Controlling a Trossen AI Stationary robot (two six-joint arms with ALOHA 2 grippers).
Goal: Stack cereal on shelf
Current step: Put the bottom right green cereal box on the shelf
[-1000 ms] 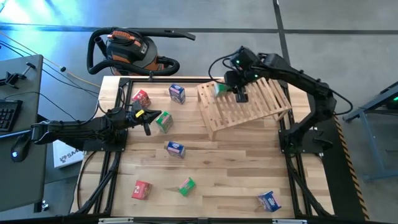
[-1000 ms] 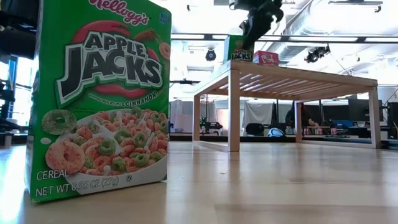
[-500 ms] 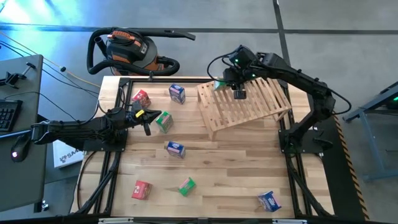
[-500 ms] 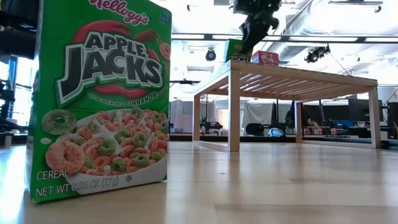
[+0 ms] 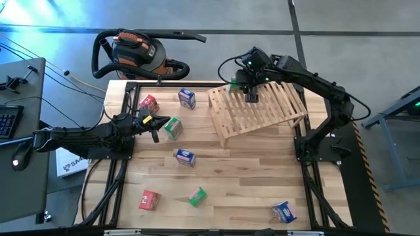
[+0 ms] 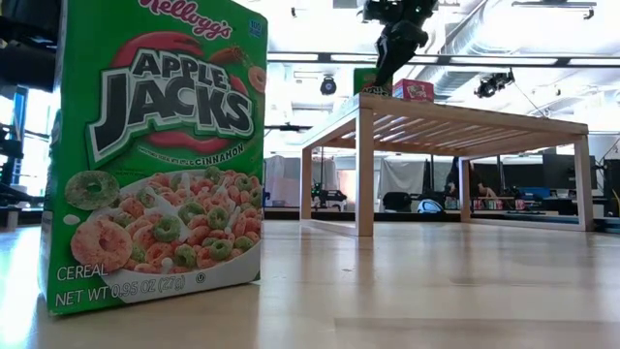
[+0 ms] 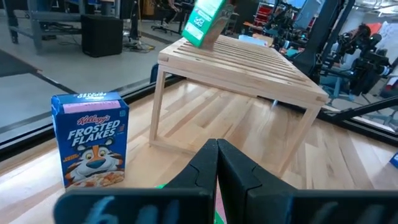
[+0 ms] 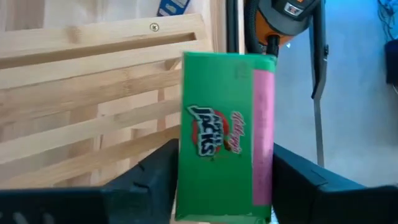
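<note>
The slatted wooden shelf (image 5: 257,110) stands tilted at the table's far right. My right gripper (image 5: 251,97) is over the shelf's far left corner, opening around a green cereal box (image 8: 225,134), which also shows in the left wrist view (image 7: 204,22) and the low view (image 6: 370,82). A red box (image 6: 414,90) shows on the shelf top beside it. My left gripper (image 5: 155,126) waits with shut fingers beside another green box (image 5: 172,128) on the table's left part. My right gripper has the green box between its two opening fingers, one on each narrow side (image 8: 184,155), coming from above and pointing down. The box sits tilted between the fingers, its lower corner (image 7: 194,42) at the shelf's top near the far left corner.
Loose boxes stand on the table: red (image 5: 149,103), blue (image 5: 187,98), blue (image 5: 185,157), red (image 5: 149,199), green (image 5: 197,195), blue (image 5: 283,211). A vacuum cleaner (image 5: 134,52) stands beyond the far edge. There is free room in the table's middle and right.
My right gripper has carried the green box a little toward the table's far edge and is now opening around it. The box has tipped slightly.
</note>
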